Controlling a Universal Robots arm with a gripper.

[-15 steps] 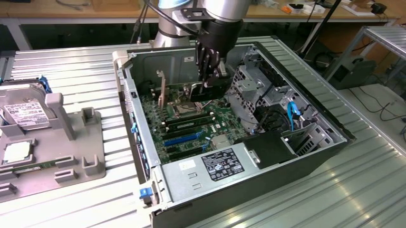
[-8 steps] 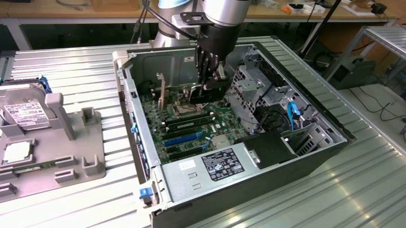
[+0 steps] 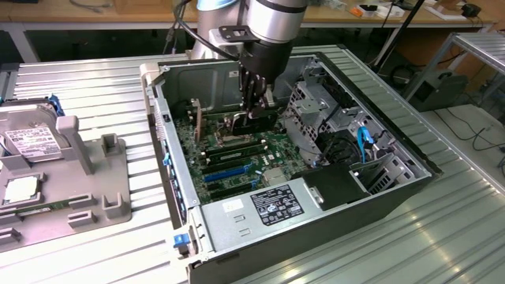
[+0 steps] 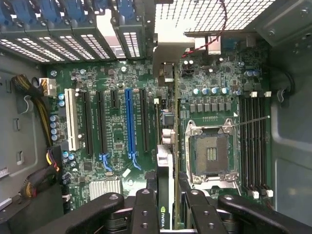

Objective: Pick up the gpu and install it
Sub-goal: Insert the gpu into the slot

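Broadly, a ribbed metal table (image 3: 442, 236) carries an open case (image 3: 332, 236) lying on its side, with a grey tray (image 3: 118, 183) beside it on the exterior view's left. Inside the case, a green board (image 3: 261, 151) covers the floor. A silver box with a black label (image 3: 272, 204) sits at the near end. A metal cage with a blue cable (image 3: 365, 142) fills the side toward the exterior view's right. The tray holds a hard drive (image 3: 32, 145) propped in a stand and a thin green stick (image 3: 44, 206) lying flat nearer the camera.

The arm reaches down into the case. Its gripper (image 3: 256, 109) is clamped on the gpu (image 3: 256, 123), which stands on edge over the middle of the board.

In the wrist view the gripper (image 4: 165, 195) has black fingers (image 4: 144, 209) pressed to both faces of the gpu (image 4: 165, 165). The card runs parallel to the long slots, between the blue slot (image 4: 129, 122) and the CPU socket (image 4: 212, 153) on the board (image 4: 117, 204). Whether its lower edge touches the board cannot be told.
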